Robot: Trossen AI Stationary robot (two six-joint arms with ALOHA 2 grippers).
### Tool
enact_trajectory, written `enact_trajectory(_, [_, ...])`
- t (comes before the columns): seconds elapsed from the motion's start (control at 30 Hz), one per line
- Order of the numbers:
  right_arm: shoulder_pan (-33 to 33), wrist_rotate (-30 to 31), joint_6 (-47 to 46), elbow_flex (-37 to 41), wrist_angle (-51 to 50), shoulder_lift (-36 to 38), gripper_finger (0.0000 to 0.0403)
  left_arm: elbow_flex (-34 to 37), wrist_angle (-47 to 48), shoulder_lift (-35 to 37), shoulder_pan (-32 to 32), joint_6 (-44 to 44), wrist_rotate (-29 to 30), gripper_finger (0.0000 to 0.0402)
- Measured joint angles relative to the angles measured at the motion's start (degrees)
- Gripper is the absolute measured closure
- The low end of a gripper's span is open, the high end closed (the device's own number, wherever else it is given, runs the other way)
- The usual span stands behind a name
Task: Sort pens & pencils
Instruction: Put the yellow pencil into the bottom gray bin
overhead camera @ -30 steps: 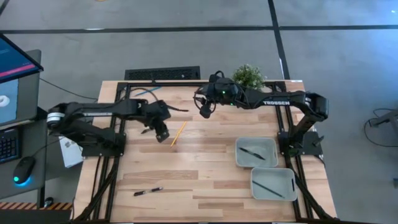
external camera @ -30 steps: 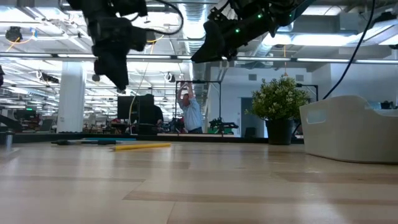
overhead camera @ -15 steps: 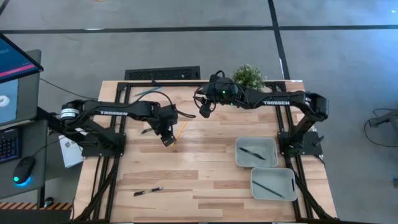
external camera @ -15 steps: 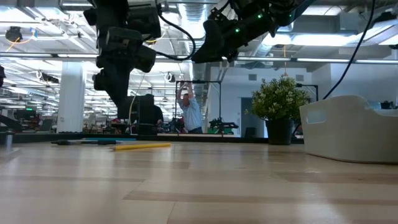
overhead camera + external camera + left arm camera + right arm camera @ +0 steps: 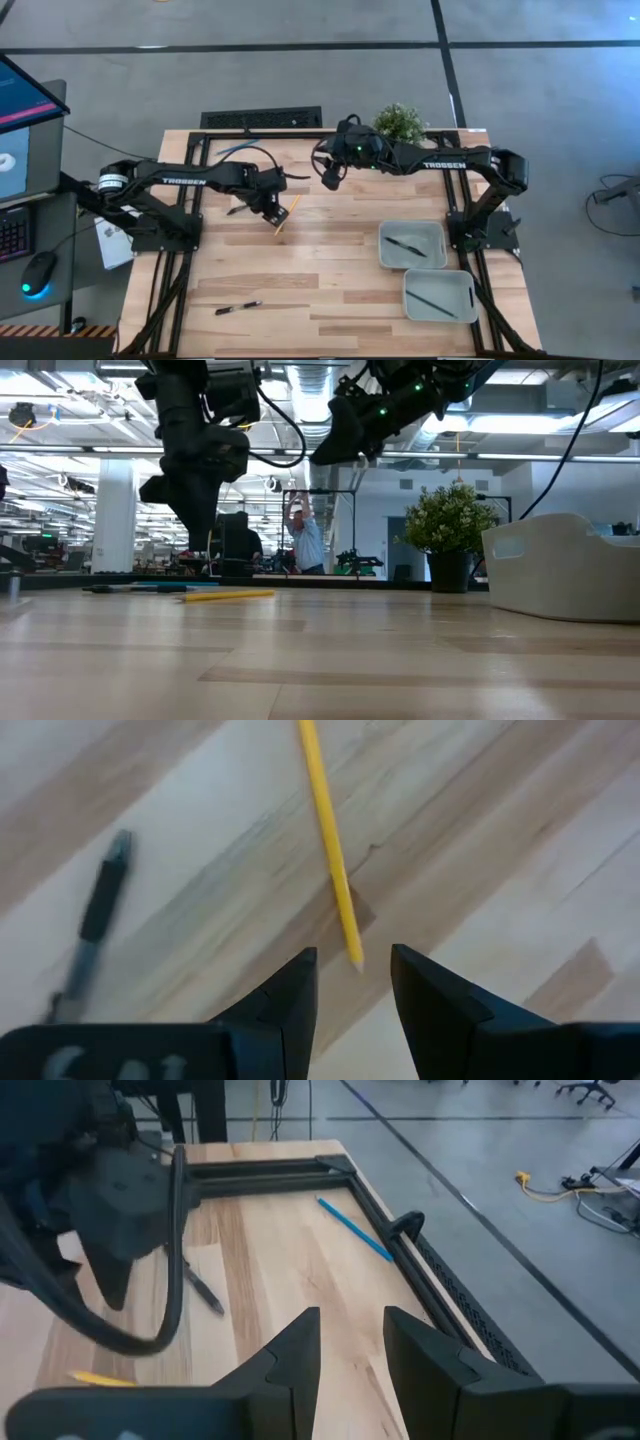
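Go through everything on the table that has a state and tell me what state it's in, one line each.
Left hand: open, empty, hovering over the yellow pencil's tip.
Right hand: open, empty, raised above the table's far side.
Thin yellow wooden pencil: flat on the table, untouched.
Thin blue pencil: flat by the table's far frame.
Upper grey plastic tray: holds one black pen.
Lower grey plastic tray: holds one dark pencil.
Black pen near the front edge: loose on the table.

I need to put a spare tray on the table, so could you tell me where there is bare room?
The widest bare wood lies mid-table, between the black pen near the front edge and the two grey bins. It is crowded at the back, where the left gripper hangs over the yellow pencil beside another pen.
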State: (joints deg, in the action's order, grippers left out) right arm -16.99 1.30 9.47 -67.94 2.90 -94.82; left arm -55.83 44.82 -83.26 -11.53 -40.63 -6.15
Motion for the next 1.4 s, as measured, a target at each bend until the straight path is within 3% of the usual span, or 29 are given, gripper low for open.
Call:
enact_trajectory(0.17, [0.0,0.0,0.02,0.0,-1.24,0.02,0.027,0.0,-1.62,0.0,0.0,-5.08,-1.96,0.0283])
enact_trajectory(0.33, [0.0,0.0,0.0,0.0,-1.3,0.02,0.0269,0.0,-2.28,0.0,0.0,-6.66,0.4,0.0283])
enact_trajectory(0.6, [0.11,0.0,0.0,0.0,-1.27,0.02,0.027,0.0,-2.25,0.0,0.0,-2.9,3.77,0.0283])
enact_trajectory(0.9, [0.53,0.01,0.0,0.0,-1.37,0.02,0.0269,0.0,-2.12,0.0,0.0,-4.78,4.91,0.0281])
enact_trajectory(1.07, [0.5,0.02,0.0,0.0,-2.03,0.02,0.0269,0.0,-1.73,0.0,0.0,-5.0,0.9,0.0249])
enact_trajectory(1.23, [0.48,0.0,0.0,0.0,-2.62,0.02,0.0269,0.0,-1.89,0.0,0.04,-4.57,0.64,0.0195])
enact_trajectory(1.4, [0.48,0.0,0.02,0.0,-2.61,0.02,0.027,0.0,-3.01,0.0,0.02,-9.28,0.4,0.0176])
